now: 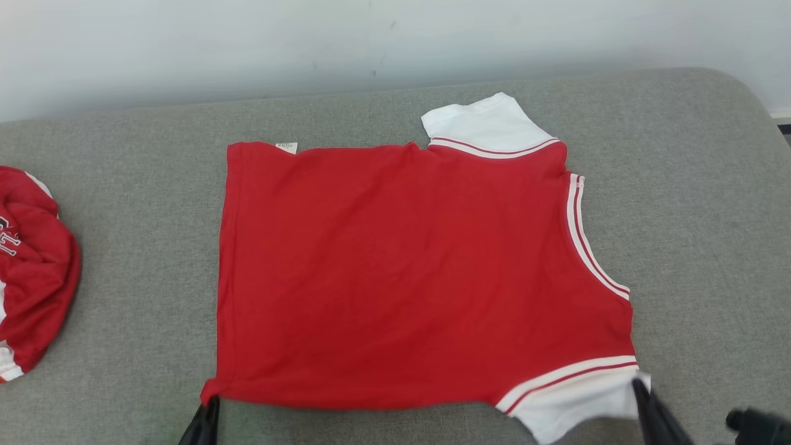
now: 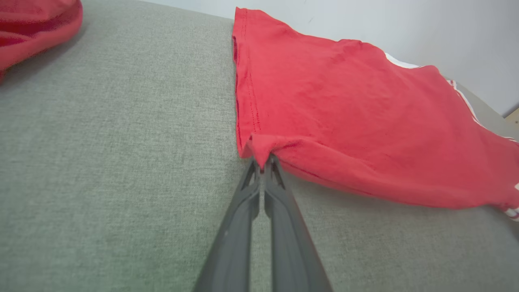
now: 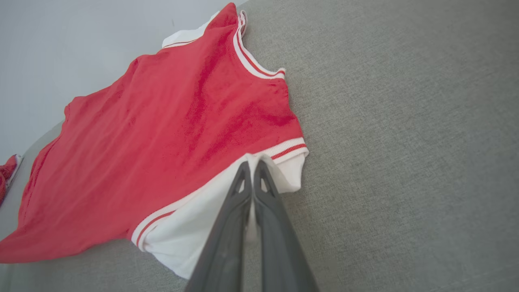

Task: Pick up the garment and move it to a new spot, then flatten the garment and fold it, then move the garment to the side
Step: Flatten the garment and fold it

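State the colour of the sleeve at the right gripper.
White short sleeve of the red garment, red-striped band; best in right wrist view.

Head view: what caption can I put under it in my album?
Red shirt lies flat on the grey cushion, left tool pinching a hem corner, right tool pinching a white sleeve.

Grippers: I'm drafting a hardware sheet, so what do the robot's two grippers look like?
The left gripper and the right gripper look alike: two long, slim, matte dark grey fingers each, tapering to narrow tips, with a small triangular cut-out behind each tip. A rounded black part shows beside the right one in the head view.
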Motion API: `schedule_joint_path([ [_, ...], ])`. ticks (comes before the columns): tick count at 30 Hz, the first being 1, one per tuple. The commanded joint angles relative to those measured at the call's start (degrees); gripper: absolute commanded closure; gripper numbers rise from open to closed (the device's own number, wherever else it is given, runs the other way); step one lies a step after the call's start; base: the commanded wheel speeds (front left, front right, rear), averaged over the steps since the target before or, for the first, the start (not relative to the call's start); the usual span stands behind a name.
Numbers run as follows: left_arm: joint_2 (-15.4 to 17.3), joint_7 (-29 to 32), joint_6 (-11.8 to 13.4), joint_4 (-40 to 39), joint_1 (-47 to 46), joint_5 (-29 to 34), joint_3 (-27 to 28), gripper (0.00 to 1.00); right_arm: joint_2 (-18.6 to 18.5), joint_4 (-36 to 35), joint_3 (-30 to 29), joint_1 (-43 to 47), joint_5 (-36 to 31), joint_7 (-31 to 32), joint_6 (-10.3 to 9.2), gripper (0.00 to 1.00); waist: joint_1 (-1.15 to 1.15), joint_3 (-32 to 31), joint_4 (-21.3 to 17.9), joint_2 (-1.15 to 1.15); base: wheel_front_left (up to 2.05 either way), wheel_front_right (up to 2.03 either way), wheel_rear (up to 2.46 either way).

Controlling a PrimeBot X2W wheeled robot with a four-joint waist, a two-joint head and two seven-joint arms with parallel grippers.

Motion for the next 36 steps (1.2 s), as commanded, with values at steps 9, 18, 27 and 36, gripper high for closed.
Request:
schedule_joint_path([
  [9,2.2,3.5,-1.0,-1.1,-7.8,3.1,-2.2,1.00,-3.7,-0.6,2.0,-10.5,-1.0,2.9,-0.14,1.00,0.00,0.3,-0.1,0.00,0.00,0.00,0.00],
  [18,3.7,5.0,-2.5,4.7,-15.7,2.9,-3.2,1.00,-6.3,11.6,4.5,-25.9,-1.1,3.0,-0.14,1.00,0.00,2.1,-1.3,0.00,0.00,0.00,0.00],
  [27,3.8,4.6,-3.5,13.0,-23.4,2.6,-5.7,1.00,-7.5,28.6,7.0,-41.7,-2.4,-0.2,-0.14,1.00,0.00,3.9,-0.6,0.00,0.00,0.00,0.00],
  [36,3.1,2.2,-3.9,19.8,-28.0,2.6,-8.0,0.00,-7.7,41.5,9.7,-48.6,-2.1,-6.2,-0.14,0.00,0.00,4.2,0.3,0.00,0.00,0.00,0.00],
])
